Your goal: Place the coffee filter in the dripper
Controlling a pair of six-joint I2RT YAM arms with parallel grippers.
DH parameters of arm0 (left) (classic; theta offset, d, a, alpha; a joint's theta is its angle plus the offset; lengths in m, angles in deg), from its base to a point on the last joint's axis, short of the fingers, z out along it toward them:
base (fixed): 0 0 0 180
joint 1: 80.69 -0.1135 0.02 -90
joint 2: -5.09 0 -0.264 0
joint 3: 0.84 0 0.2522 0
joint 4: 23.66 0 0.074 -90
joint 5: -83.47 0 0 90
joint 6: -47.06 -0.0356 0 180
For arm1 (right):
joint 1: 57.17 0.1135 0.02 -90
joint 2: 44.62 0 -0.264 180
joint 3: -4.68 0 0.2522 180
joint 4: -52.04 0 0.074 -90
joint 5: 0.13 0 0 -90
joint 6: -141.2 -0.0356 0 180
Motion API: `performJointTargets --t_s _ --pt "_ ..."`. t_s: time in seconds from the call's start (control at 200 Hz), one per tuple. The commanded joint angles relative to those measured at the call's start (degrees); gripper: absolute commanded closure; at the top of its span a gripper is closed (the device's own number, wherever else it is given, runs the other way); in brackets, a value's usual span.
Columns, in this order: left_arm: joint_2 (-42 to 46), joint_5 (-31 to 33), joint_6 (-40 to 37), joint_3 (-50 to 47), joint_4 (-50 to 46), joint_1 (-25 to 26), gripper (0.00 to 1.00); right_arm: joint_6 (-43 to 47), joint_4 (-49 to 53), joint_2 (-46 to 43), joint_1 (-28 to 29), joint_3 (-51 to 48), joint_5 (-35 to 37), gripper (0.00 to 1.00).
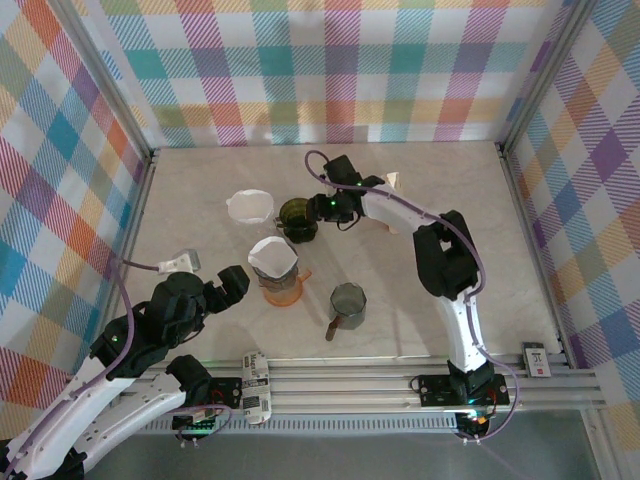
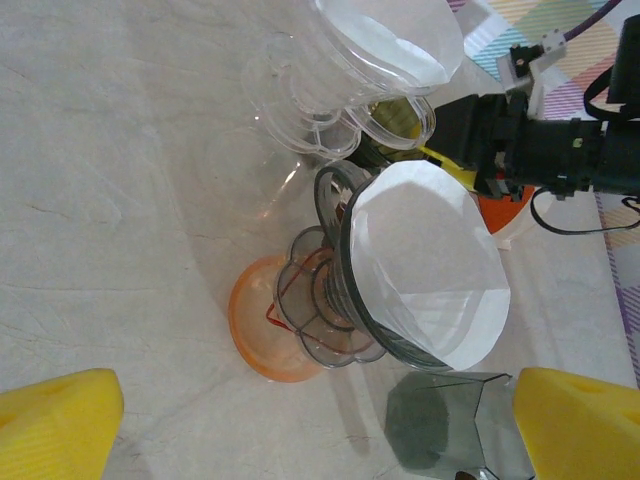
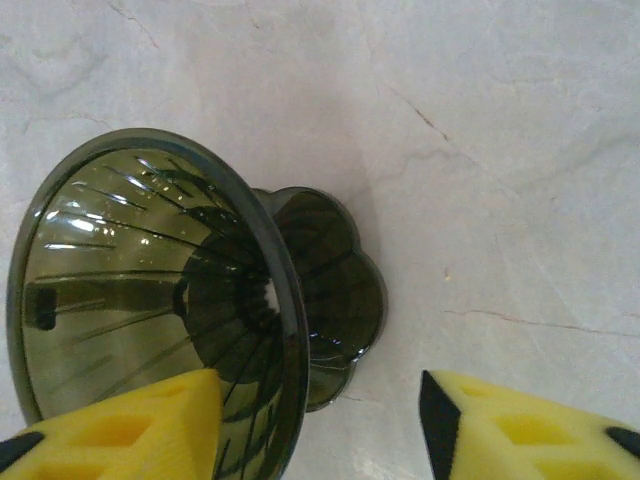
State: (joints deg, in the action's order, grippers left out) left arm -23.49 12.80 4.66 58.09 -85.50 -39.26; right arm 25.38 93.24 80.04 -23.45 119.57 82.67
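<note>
Coffee filter (image 2: 425, 265), a white paper cone, sits in a smoky dripper (image 2: 335, 335) stacked on an orange base (image 2: 260, 325) near the middle of the table (image 3: 500, 150). The left tool (image 2: 318, 400) hovers just short of it, its yellow fingers spread wide and holding nothing. The right tool (image 3: 315, 400) is also parted, straddling the wall of a dark green dripper (image 3: 150, 300), with one finger over the bowl and the other outside it; whether either presses the glass I cannot tell. A second filter (image 1: 250, 206) rests in a clear dripper beside it.
</note>
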Motion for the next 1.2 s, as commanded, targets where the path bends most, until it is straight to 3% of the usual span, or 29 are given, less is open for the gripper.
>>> performJointTargets --t_s 0.0,0.22,0.505,0.87,1.015,1.195 --pt "0.7 -0.3 0.7 -0.5 -0.6 -0.6 0.00 -1.5 0.3 1.6 -0.2 2.3 -1.7 0.54" --pt "0.9 -0.3 0.7 -0.4 -0.9 -0.7 0.00 -2.3 -0.5 0.7 -0.2 0.2 0.0 0.77" --pt "0.6 -0.8 0.4 -0.5 -0.4 -0.6 0.00 -2.2 -4.6 -8.5 -2.1 -10.3 2.8 0.95" --pt "0.6 -0.8 -0.7 0.4 -0.5 -0.6 0.00 2.9 -1.2 -29.4 -6.7 -26.2 4.8 1.00" --pt "0.6 -0.7 -0.8 0.3 -0.1 -0.6 0.00 6.0 5.2 -38.7 -6.7 -29.1 4.6 1.00" --pt "0.6 -0.8 -0.8 -0.2 0.0 -0.6 0.00 7.9 16.7 -48.4 -6.7 -29.7 -1.4 1.00"
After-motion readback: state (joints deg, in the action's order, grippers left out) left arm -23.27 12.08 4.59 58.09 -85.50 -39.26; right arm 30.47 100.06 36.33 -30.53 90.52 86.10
